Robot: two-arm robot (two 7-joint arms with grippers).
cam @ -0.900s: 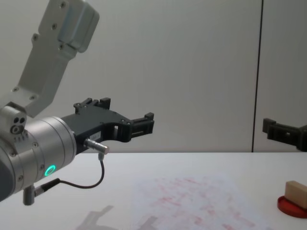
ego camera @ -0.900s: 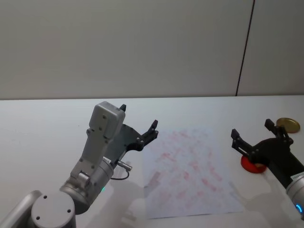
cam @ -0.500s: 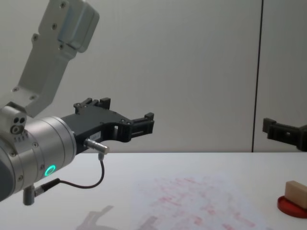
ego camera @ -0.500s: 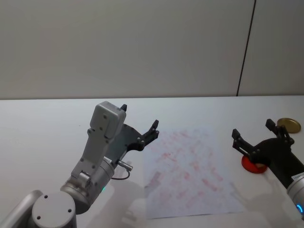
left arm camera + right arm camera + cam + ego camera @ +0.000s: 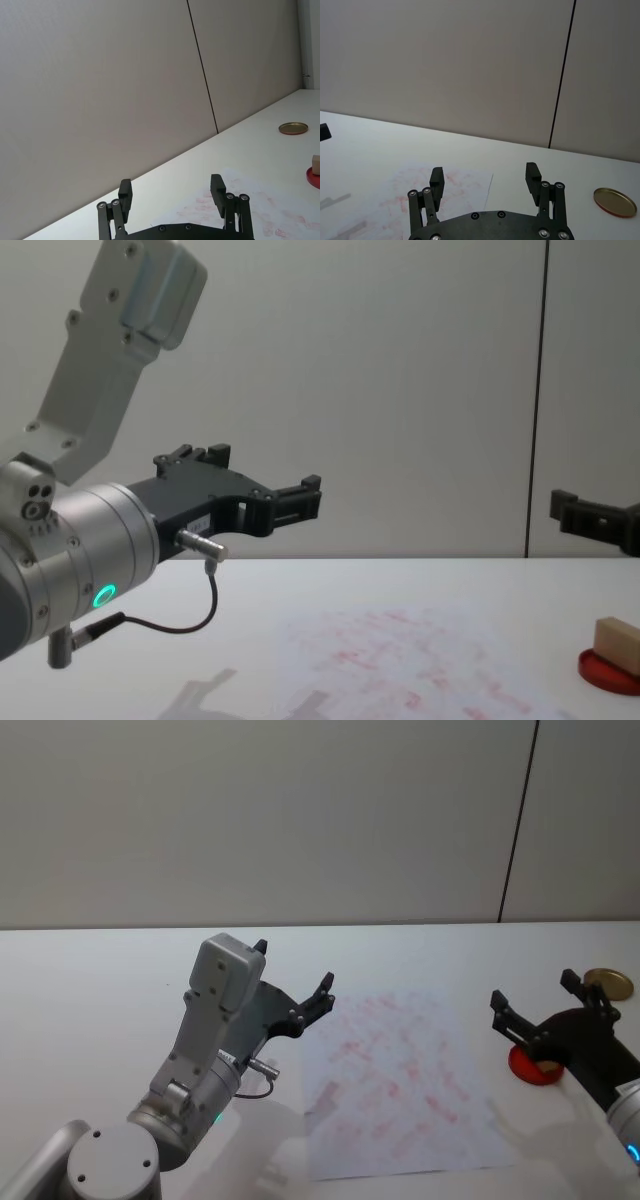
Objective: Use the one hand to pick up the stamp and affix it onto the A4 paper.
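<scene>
The stamp (image 5: 617, 643) stands on the red pad (image 5: 608, 673) near the right edge of the table (image 5: 90, 980), just right of the A4 paper (image 5: 400, 1070). The right end effector (image 5: 532, 990) hovers above the pad, spread wide and empty. The left end effector (image 5: 292, 965), also wide, hangs over the paper's left edge.

Tan stamp (image 5: 617, 644) — right of flat paper (image 5: 395, 1080).
</scene>
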